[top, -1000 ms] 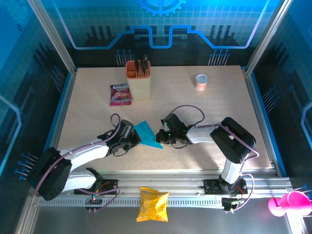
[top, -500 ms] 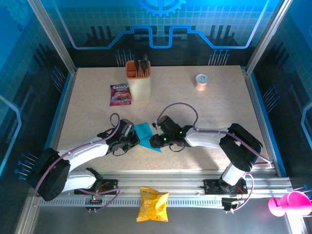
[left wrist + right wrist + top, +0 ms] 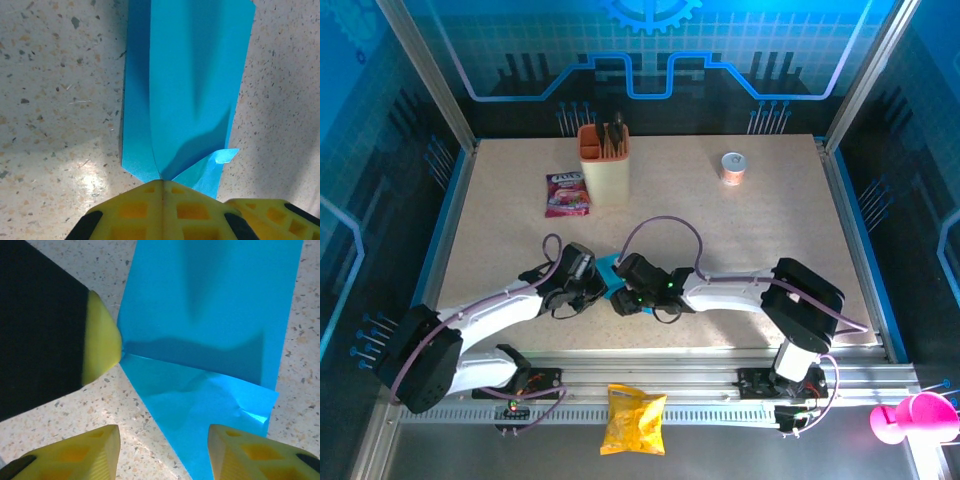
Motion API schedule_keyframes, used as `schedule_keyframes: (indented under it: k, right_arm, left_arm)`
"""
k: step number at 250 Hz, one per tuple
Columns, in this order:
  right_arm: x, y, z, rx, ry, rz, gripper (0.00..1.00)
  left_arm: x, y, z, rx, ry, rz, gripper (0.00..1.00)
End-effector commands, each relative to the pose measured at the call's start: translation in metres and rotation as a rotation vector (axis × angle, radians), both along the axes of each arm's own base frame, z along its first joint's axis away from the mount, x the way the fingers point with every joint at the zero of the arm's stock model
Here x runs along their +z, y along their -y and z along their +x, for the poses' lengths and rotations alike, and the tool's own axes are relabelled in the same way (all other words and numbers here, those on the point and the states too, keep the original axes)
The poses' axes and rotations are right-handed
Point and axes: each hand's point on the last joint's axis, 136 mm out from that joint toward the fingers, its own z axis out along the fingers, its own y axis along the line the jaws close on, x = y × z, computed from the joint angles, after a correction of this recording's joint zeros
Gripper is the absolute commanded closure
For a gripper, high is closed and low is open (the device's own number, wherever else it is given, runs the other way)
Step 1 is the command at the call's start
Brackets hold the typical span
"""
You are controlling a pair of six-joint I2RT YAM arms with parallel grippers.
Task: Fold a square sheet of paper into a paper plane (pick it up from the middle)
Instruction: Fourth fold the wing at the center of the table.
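The square sheet of paper (image 3: 608, 266) is cyan-blue and lies on the speckled table, folded into layers with one slanted edge, a broad strip rather than a slim paper plane. My left gripper (image 3: 161, 181) is shut, pinching the near pointed end of the paper (image 3: 185, 85); one small flap curls up beside it. My right gripper (image 3: 162, 455) is open just above the table, one finger over bare table and the other over the paper (image 3: 210, 315). The left gripper's yellow fingertip (image 3: 102, 342) touches the paper's edge. From above, left gripper (image 3: 596, 290) and right gripper (image 3: 619, 300) nearly meet.
An orange-cream holder (image 3: 604, 165) with tools and a pink-purple snack packet (image 3: 567, 193) stand at the back left. A small round can (image 3: 733, 167) is at the back right. A yellow crisp bag (image 3: 633, 418) lies in front of the arm bases.
My right gripper has moved left across the paper to the left gripper and has opened. The left gripper stays shut on the paper in the same place.
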Motion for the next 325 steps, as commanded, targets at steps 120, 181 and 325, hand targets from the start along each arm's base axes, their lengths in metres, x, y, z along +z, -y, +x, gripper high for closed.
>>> schedule_keyframes:
  k: [120, 181, 325]
  right_arm:
    - [-0.024, 0.013, 0.009, -0.05, 0.039, -0.123, 0.61]
    - [-0.031, 0.018, 0.007, -0.057, 0.028, -0.141, 0.69]
    - [-0.05, 0.037, 0.008, -0.123, -0.087, -0.054, 1.0]
  left_arm:
    - [0.021, 0.006, 0.001, 0.042, 0.001, -0.078, 1.0]
    - [0.02, 0.005, 0.0, 0.041, -0.001, -0.077, 1.0]
    - [0.038, 0.001, 0.009, 0.009, 0.079, -0.026, 0.78]
